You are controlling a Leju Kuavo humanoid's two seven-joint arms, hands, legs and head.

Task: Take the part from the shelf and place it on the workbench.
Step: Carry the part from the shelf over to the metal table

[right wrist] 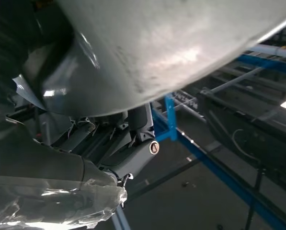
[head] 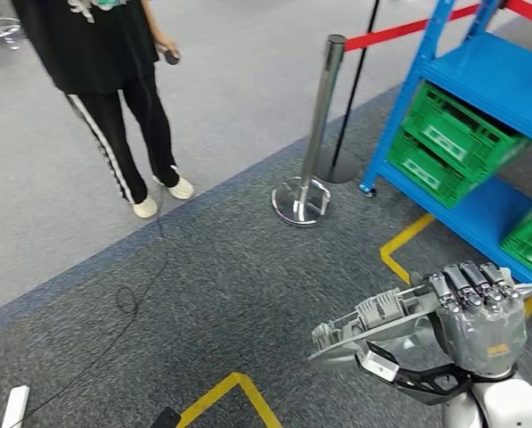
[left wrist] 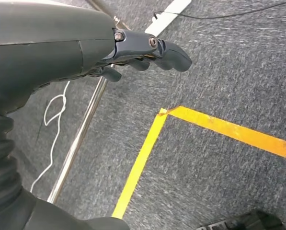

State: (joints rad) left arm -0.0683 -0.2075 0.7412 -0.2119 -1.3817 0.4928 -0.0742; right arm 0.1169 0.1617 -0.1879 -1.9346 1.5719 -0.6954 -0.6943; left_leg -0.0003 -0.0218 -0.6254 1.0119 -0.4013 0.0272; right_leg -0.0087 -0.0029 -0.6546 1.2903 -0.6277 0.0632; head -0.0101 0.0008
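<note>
In the head view, low on the right, my right hand (head: pixel 481 314) grips a grey cast metal part (head: pixel 373 323); the part sticks out to the left of the hand, above the carpet. In the right wrist view the part (right wrist: pixel 170 43) is a broad grey surface close to the camera, with the hand's dark fingers (right wrist: pixel 134 153) under it. The blue shelf (head: pixel 481 85) stands at the upper right, holding green crates (head: pixel 451 138). In the left wrist view my left hand (left wrist: pixel 144 50) hangs over the carpet, its fingers stretched out and holding nothing.
A person in black (head: pixel 115 80) stands at the upper left, holding a small dark object. A chrome stanchion (head: pixel 310 160) with a red belt stands beside the shelf. Yellow tape (head: pixel 229 392) marks the grey carpet. A cable (head: pixel 128 303) and a white strip (head: pixel 14 406) lie on the floor.
</note>
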